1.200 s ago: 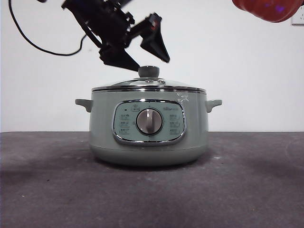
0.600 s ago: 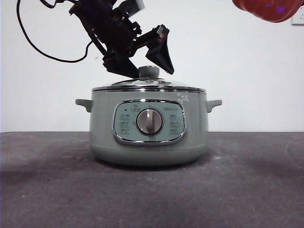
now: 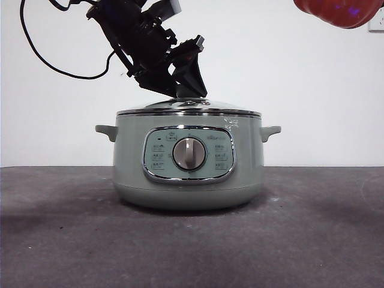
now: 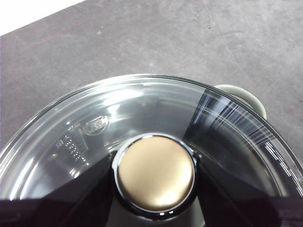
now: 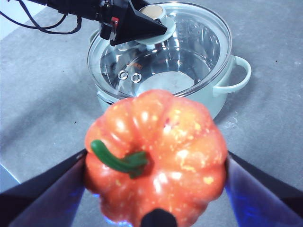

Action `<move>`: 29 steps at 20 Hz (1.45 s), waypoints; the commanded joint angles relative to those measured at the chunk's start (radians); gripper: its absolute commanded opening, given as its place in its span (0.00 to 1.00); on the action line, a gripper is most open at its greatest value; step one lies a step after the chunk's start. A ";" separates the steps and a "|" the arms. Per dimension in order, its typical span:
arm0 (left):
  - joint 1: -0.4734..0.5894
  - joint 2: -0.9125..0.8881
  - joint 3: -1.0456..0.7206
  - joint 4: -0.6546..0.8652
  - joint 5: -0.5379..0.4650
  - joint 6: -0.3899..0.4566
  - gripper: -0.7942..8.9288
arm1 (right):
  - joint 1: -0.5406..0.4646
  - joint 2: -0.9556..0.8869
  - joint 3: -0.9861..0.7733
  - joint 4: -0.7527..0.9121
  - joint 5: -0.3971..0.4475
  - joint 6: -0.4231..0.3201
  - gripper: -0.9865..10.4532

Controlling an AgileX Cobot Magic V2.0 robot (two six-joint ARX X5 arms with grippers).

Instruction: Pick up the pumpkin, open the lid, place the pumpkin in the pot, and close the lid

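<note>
on the grey table (image 3: 60, 240) stands the pot (image 3: 188, 180), its lid (image 3: 189, 108) seated on the rim – the left gripper (image 3: 185, 90) has both jaws pressed against the knob (image 4: 155, 173). high to the right, well clear of the pot, the right gripper (image 5: 156, 189) clamps the pumpkin (image 5: 158, 156), stem (image 5: 116, 161) showing

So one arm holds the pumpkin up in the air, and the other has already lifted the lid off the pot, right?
Not quite. The lid is not lifted: the front view shows it sitting on the pot, with the left gripper down around its knob. The rest holds: the right gripper has the pumpkin up in the air.
</note>
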 commanded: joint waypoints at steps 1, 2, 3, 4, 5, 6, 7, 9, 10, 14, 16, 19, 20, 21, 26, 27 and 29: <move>-0.005 0.002 -0.001 0.004 0.020 0.000 0.07 | 0.002 -0.003 0.003 0.006 0.003 0.010 0.08; -0.004 -0.001 -0.001 0.009 0.020 0.000 0.07 | 0.002 -0.003 0.003 0.006 0.003 0.010 0.08; -0.003 -0.008 -0.001 0.015 0.020 -0.003 0.07 | 0.002 -0.003 0.003 0.006 0.003 0.010 0.08; -0.003 -0.017 -0.001 0.020 0.020 -0.003 0.07 | 0.002 -0.003 0.003 0.006 0.003 0.010 0.08; -0.001 -0.025 -0.001 0.028 0.020 -0.003 0.07 | 0.002 -0.002 0.003 0.006 0.003 0.010 0.08; 0.002 -0.037 0.000 0.030 0.019 -0.003 0.07 | 0.002 -0.002 0.003 0.006 0.003 0.010 0.08; 0.002 -0.043 0.003 0.031 0.020 -0.003 0.07 | 0.002 -0.002 0.003 0.006 0.003 0.010 0.08; 0.005 -0.067 0.005 0.031 0.019 -0.003 0.07 | 0.002 0.000 0.003 0.012 0.003 0.010 0.08; 0.010 -0.080 0.005 0.031 0.019 -0.003 0.07 | 0.002 0.004 0.003 0.016 0.003 0.010 0.08; 0.023 -0.169 0.005 -0.006 0.019 -0.003 0.07 | 0.002 0.027 0.003 0.070 0.003 0.010 0.08; 0.035 -0.242 0.005 -0.054 0.019 -0.003 0.07 | 0.002 0.056 0.003 0.123 0.002 0.010 0.08; 0.056 -0.375 0.005 -0.158 0.019 -0.003 0.07 | 0.002 0.140 0.021 0.203 -0.005 0.010 0.08; 0.062 -0.420 0.005 -0.196 0.019 -0.002 0.07 | 0.002 0.180 0.040 0.216 -0.005 0.008 0.08; 0.068 -0.466 0.005 -0.235 0.019 -0.002 0.07 | 0.002 0.230 0.066 0.225 -0.005 0.005 0.08; 0.089 -0.665 0.005 -0.414 0.016 0.000 0.07 | 0.003 0.548 0.299 0.245 -0.006 -0.045 0.08; 0.089 -0.693 0.005 -0.437 0.015 0.000 0.07 | 0.007 0.607 0.345 0.245 -0.006 -0.055 0.08; 0.089 -0.747 0.005 -0.478 0.015 0.001 0.07 | 0.017 0.735 0.440 0.245 -0.005 -0.065 0.08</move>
